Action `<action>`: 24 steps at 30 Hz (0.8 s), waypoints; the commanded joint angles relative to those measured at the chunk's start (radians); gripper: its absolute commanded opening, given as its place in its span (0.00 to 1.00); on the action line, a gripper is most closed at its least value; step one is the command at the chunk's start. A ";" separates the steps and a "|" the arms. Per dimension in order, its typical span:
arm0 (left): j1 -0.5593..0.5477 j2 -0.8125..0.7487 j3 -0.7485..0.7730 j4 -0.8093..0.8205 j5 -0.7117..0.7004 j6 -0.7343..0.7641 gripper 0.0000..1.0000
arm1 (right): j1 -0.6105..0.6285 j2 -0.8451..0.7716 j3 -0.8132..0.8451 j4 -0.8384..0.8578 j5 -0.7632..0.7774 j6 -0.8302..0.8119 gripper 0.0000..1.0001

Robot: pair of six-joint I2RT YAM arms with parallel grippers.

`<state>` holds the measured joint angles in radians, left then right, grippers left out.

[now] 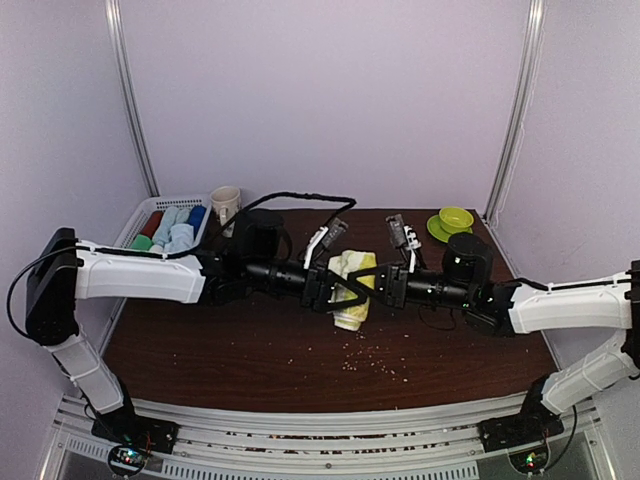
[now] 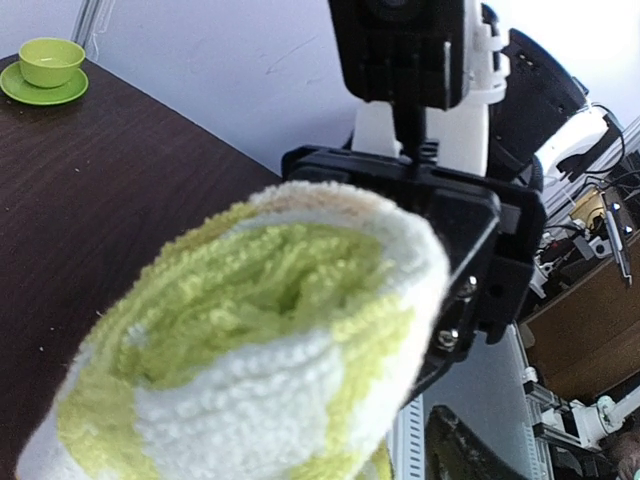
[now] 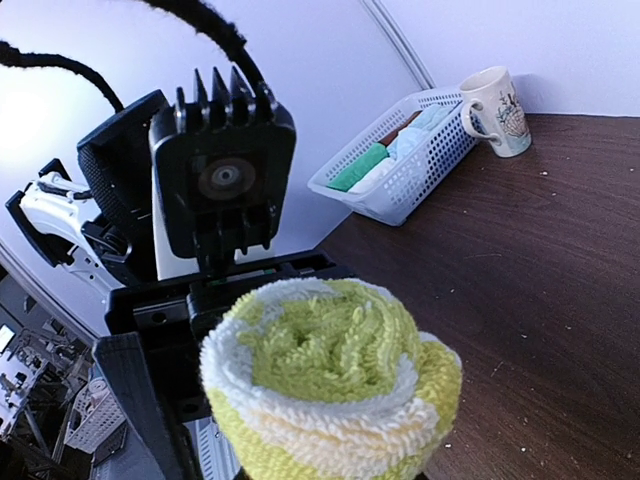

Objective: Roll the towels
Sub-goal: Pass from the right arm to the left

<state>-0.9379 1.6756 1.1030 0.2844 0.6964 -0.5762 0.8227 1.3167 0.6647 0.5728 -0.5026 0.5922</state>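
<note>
One fluffy yellow-green terry towel (image 3: 335, 385), rolled fat cylinder; right fingers (image 1: 370, 283) grip it, left fingers (image 1: 340, 287) unclear.

One yellow-green towel (image 1: 352, 292), rolled, at the centre of the top view. One white slatted basket (image 1: 133, 217) at the upper left, with at least five rolled towels (image 1: 180, 237) in it: red, green, dark blue and two pale ones, packed too close for a sure count. One printed mug (image 1: 226, 204) beside it. One green cup (image 1: 456, 216) on one green saucer (image 1: 436, 231), upper right. Two robot arms: left arm (image 1: 140, 277), right arm (image 1: 565, 305). One dark wooden table (image 1: 230, 345). Scattered crumbs (image 1: 375, 362), too many and too small to count.
</note>
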 commanded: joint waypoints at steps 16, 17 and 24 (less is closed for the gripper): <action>-0.059 0.096 0.166 -0.266 -0.242 0.083 0.65 | 0.096 0.084 0.163 -0.304 0.466 0.032 0.14; -0.065 0.105 0.173 -0.272 -0.250 0.085 0.65 | 0.102 0.092 0.171 -0.300 0.460 0.040 0.13; -0.078 0.100 0.176 -0.326 -0.358 0.101 0.35 | 0.136 0.105 0.213 -0.376 0.531 0.062 0.14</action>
<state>-0.9844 1.7954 1.2404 -0.0654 0.3744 -0.4919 0.9436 1.4235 0.8337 0.2005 -0.0502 0.6308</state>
